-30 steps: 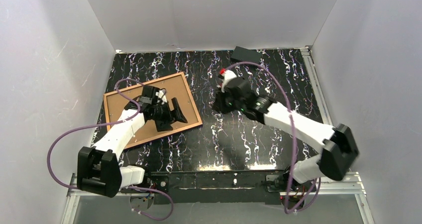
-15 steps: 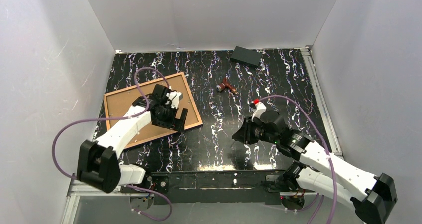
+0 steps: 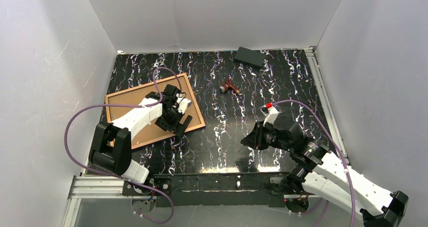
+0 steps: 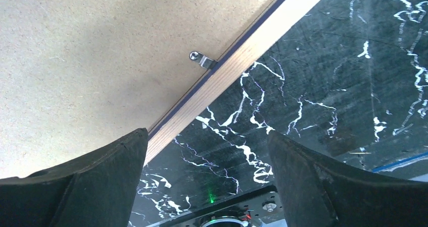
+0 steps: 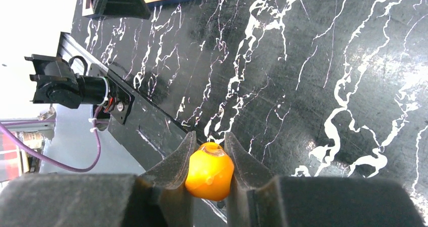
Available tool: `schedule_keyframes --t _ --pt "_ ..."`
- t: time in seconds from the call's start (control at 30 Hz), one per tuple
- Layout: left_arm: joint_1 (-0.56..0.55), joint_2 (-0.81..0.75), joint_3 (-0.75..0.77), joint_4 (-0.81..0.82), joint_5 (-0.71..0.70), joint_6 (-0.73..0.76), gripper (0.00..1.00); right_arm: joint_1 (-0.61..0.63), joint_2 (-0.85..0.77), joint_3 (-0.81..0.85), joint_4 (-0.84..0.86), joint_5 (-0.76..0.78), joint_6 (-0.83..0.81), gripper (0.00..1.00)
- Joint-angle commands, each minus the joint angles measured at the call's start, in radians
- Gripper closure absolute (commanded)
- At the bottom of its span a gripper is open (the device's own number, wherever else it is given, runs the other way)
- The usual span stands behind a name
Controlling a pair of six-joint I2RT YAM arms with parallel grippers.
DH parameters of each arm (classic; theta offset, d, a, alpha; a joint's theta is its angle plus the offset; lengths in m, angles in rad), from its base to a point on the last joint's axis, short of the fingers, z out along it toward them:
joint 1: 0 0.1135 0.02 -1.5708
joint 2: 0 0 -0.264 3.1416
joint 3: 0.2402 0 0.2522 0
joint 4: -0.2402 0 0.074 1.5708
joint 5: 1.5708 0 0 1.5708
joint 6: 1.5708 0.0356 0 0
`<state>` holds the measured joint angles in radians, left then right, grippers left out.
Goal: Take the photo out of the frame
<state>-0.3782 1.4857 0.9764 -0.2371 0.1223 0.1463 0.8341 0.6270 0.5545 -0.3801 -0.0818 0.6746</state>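
The frame [image 3: 192, 91] lies face down at middle left of the top view, the photo [image 4: 101, 50] board-side up. It is probably stiff and light. A metal clip [image 4: 202, 60] pins it, so it is best lifted at its edge. The left gripper [image 4: 207, 136] hangs open there; the right gripper [image 5: 208, 151] clenches an orange knob [image 5: 209, 172].

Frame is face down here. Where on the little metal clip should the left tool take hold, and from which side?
Probably the bent end of the metal clip, beside the frame rim, pinched across its narrow width from above. It lies low against the board back of the photo, and the rim crowds it on the table side. The open left tool hangs close by.
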Motion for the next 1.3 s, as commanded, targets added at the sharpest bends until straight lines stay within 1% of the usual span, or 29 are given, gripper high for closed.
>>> schedule_keyframes --t 0.0,0.1,0.2,0.33,0.43,0.53,0.57,0.63,0.7,0.8,0.97,1.03,1.2,1.23,1.27 --pt "-0.030 0.043 0.008 -0.108 -0.099 0.007 0.16 0.002 -0.040 0.016 0.004 -0.004 0.022 0.99" --pt "-0.036 0.074 0.019 -0.112 -0.180 -0.020 0.25 0.002 -0.062 -0.004 0.018 -0.002 0.040 0.99" --pt "-0.050 0.093 0.016 -0.120 -0.215 -0.042 0.30 0.002 -0.079 -0.011 0.015 -0.002 0.048 0.99" --pt "-0.121 0.123 0.009 -0.137 -0.337 -0.076 0.40 0.002 -0.105 -0.012 -0.001 0.019 0.050 0.99" --pt "-0.157 0.149 0.007 -0.158 -0.383 -0.116 0.44 0.002 -0.124 -0.017 -0.002 0.036 0.051 0.99" --pt "-0.161 0.157 -0.003 -0.162 -0.327 -0.138 0.45 0.002 -0.141 -0.022 0.003 0.047 0.052 0.99" --pt "-0.162 0.162 -0.004 -0.162 -0.315 -0.166 0.45 0.002 -0.150 -0.027 0.008 0.050 0.053 0.99" --pt "-0.162 0.186 0.013 -0.180 -0.308 -0.175 0.47 0.002 -0.171 -0.037 0.016 0.054 0.059 0.99" --pt "-0.162 0.218 0.040 -0.199 -0.285 -0.180 0.51 0.002 -0.190 -0.046 0.015 0.057 0.060 0.99" --pt "-0.162 0.269 0.092 -0.238 -0.252 -0.218 0.62 0.002 -0.197 -0.043 -0.006 0.066 0.045 0.99" --pt "-0.161 0.323 0.163 -0.232 -0.236 -0.395 0.72 0.002 -0.162 -0.001 -0.049 0.066 0.000 0.99" --pt "-0.162 0.353 0.192 -0.223 -0.231 -0.479 0.78 0.002 -0.138 0.017 -0.052 0.056 -0.013 0.99" --pt "-0.166 0.418 0.254 -0.201 -0.237 -0.633 0.84 0.002 -0.074 0.041 -0.061 0.029 -0.012 0.99" --pt "-0.166 0.427 0.262 -0.199 -0.249 -0.656 0.87 0.002 -0.069 0.041 -0.057 0.024 -0.006 0.99" --pt "-0.166 0.432 0.271 -0.199 -0.264 -0.683 0.94 0.002 -0.064 0.037 -0.052 0.020 0.000 0.99"
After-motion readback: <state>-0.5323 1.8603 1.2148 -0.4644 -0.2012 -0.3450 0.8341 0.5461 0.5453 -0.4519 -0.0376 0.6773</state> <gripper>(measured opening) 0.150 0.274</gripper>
